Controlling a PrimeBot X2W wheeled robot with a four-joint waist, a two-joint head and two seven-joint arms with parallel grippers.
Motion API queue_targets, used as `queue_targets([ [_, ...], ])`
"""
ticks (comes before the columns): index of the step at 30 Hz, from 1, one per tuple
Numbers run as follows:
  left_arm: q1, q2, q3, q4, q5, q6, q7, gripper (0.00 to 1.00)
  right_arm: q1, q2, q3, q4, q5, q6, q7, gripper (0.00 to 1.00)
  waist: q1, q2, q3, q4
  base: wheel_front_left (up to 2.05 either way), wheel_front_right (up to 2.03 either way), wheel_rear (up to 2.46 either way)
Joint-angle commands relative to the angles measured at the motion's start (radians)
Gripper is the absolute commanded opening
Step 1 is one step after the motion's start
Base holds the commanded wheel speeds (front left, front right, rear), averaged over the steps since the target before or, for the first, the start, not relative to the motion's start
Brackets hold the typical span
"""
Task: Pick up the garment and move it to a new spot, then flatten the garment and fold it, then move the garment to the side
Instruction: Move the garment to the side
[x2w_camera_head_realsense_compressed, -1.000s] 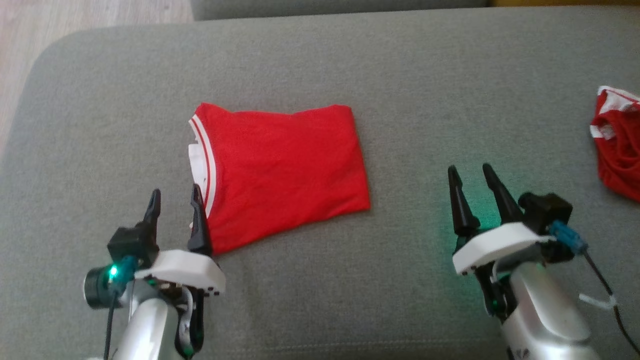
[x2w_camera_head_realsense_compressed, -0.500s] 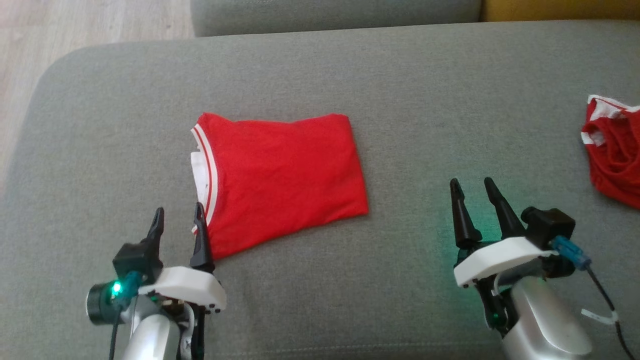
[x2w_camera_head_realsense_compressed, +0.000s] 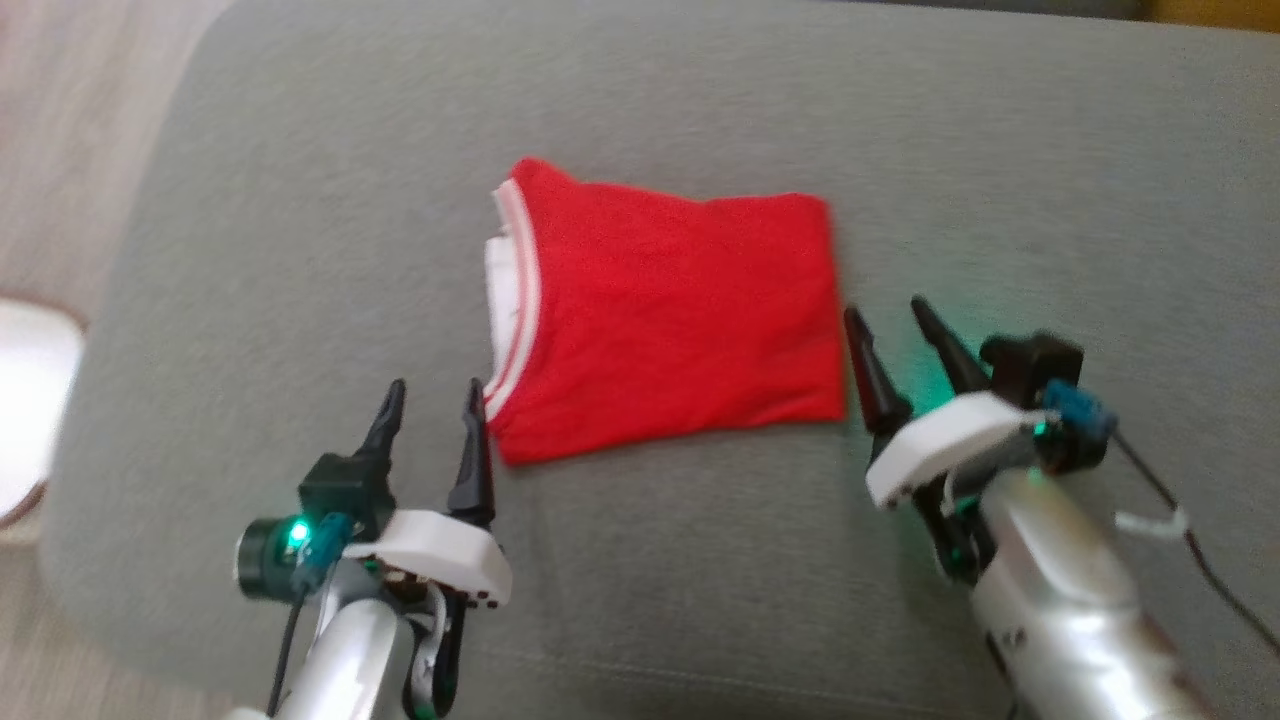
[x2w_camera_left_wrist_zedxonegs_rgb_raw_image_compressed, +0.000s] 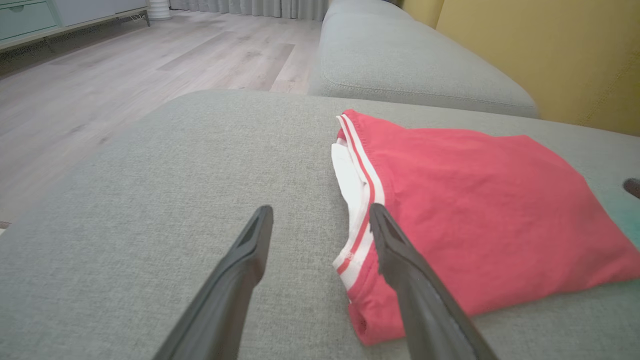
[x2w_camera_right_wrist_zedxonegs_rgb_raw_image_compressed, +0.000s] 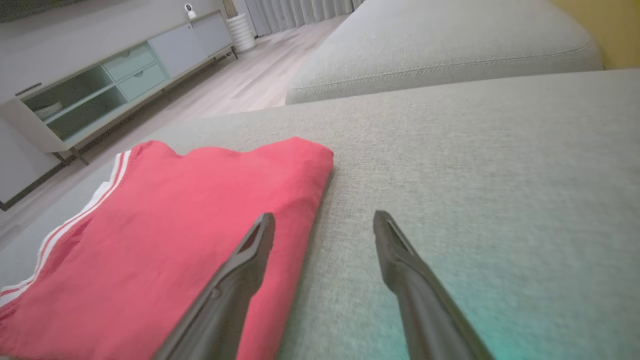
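Note:
The garment (x2w_camera_head_realsense_compressed: 670, 320) is red with white striped trim, folded into a flat rectangle on the grey sofa cushion (x2w_camera_head_realsense_compressed: 300, 250). My left gripper (x2w_camera_head_realsense_compressed: 432, 390) stands open at its near left corner, one finger close beside the trim. In the left wrist view the garment (x2w_camera_left_wrist_zedxonegs_rgb_raw_image_compressed: 475, 200) lies right of my open left gripper (x2w_camera_left_wrist_zedxonegs_rgb_raw_image_compressed: 320, 217), whose right finger overlaps the trimmed edge. My right gripper (x2w_camera_head_realsense_compressed: 888, 312) is open at the garment's right edge. In the right wrist view my right gripper (x2w_camera_right_wrist_zedxonegs_rgb_raw_image_compressed: 324, 217) straddles the edge of the garment (x2w_camera_right_wrist_zedxonegs_rgb_raw_image_compressed: 175, 225), with nothing held.
Wooden floor (x2w_camera_left_wrist_zedxonegs_rgb_raw_image_compressed: 100, 75) lies past the cushion's left edge. Another grey cushion (x2w_camera_left_wrist_zedxonegs_rgb_raw_image_compressed: 410, 65) and a yellow backrest (x2w_camera_left_wrist_zedxonegs_rgb_raw_image_compressed: 540, 50) stand behind. A low cabinet (x2w_camera_right_wrist_zedxonegs_rgb_raw_image_compressed: 100, 85) sits across the room. A pale round object (x2w_camera_head_realsense_compressed: 25, 400) is at the far left.
The head camera has turned, so the whole scene shifted right and the second red garment left the picture. My right gripper now stands closer to the garment's right edge; both grippers are still open.

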Motion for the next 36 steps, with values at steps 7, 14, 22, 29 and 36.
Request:
queue_targets([
  [7,-0.055,0.009,0.004,-0.029,-0.005,0.014,-0.006,1.00,-0.153,0.009,-0.014,0.199,0.012,0.007,-0.005,1.00,0.0000,0.0000,0.067,0.149,0.00,0.00,0.00],
  [14,-0.052,0.009,0.022,-0.033,-0.001,0.016,-0.006,1.00,-0.178,0.009,0.073,0.241,0.113,0.007,0.001,0.00,0.0000,0.0000,0.066,0.099,0.00,0.00,0.00],
  [22,-0.076,0.009,0.044,-0.029,0.025,0.001,-0.006,1.00,-0.184,0.009,0.109,0.183,0.170,0.007,-0.009,0.00,0.0000,0.0000,0.053,-0.109,0.00,0.00,0.00],
  [29,-0.106,0.009,0.065,-0.010,0.057,-0.023,-0.006,1.00,-0.143,0.009,0.138,0.073,0.187,0.007,-0.009,0.00,0.0000,0.0000,0.042,-0.372,0.00,0.00,0.00],
  [36,-0.120,0.009,0.088,0.003,0.085,-0.042,-0.006,1.00,-0.132,0.009,0.132,-0.007,0.165,0.007,-0.009,0.00,0.0000,0.0000,0.068,-0.568,0.00,0.00,0.00],
])
